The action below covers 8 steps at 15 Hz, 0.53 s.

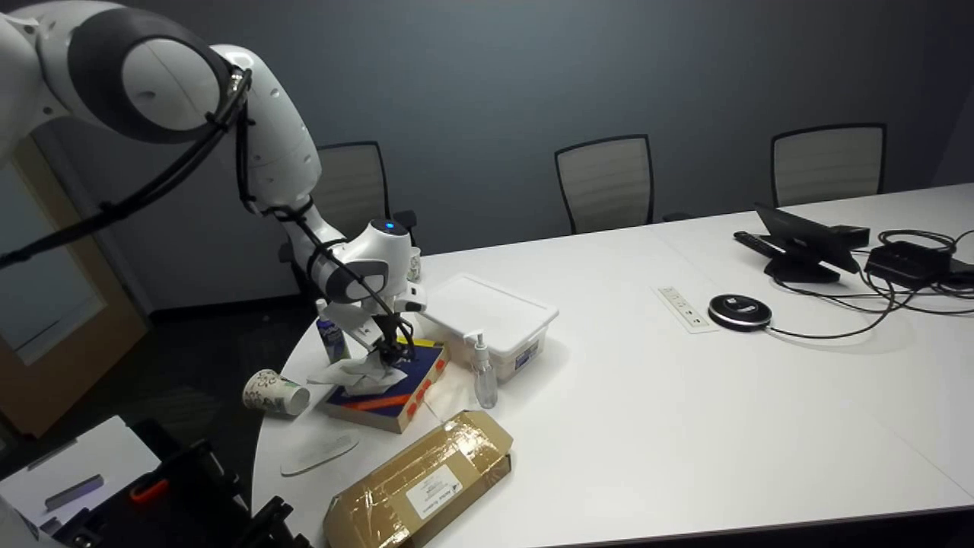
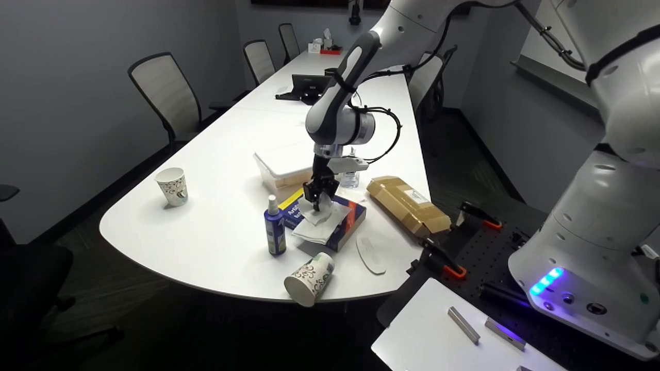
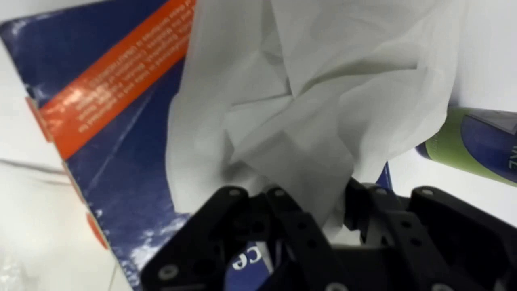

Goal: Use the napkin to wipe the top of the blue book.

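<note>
Gripper [image 3: 317, 193]: nearest in the wrist view, pinching a bunched fold of napkin [image 3: 299, 109]
Blue book [image 3: 135, 169]: left, flat on table [image 1: 685, 426], cover glossy, probably slippery
Napkin: centre, spread over the cover and past its edge; likely light, limp, easily torn; best held by the thick bunch, not a loose corner
Spray bottle [image 3: 480, 141]: right, close by the napkin, contact unclear; may tip if brushed
</note>
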Each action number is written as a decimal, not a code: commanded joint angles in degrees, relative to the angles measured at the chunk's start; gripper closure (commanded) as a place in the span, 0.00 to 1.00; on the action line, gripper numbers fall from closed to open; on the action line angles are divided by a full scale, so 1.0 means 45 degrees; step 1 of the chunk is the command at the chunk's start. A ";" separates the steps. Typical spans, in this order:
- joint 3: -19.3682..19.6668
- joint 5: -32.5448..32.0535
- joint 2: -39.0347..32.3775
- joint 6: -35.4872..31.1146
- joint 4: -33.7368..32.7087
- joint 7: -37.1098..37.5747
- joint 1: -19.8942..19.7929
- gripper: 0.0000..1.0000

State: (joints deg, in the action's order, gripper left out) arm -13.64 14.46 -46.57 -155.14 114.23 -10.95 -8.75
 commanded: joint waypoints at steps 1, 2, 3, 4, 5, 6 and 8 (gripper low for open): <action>0.0403 -0.0497 0.0023 0.0549 -0.0882 0.0294 0.0479 0.97; 0.0569 -0.0659 0.0015 0.0541 -0.1073 0.0347 0.0596 0.97; 0.0765 -0.0837 -0.0004 0.0558 -0.1291 0.0388 0.0717 0.97; 0.0987 -0.1047 -0.0045 0.0553 -0.1483 0.0439 0.0838 0.97; 0.1171 -0.1203 -0.0090 0.0573 -0.1658 0.0464 0.0897 0.97; 0.1348 -0.1324 -0.0135 0.0583 -0.1823 0.0496 0.0955 0.97; 0.1691 -0.1533 -0.0202 0.0577 -0.2072 0.0571 0.0980 0.97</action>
State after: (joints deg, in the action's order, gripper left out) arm -8.44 9.49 -46.79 -154.40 107.52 -10.75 -5.63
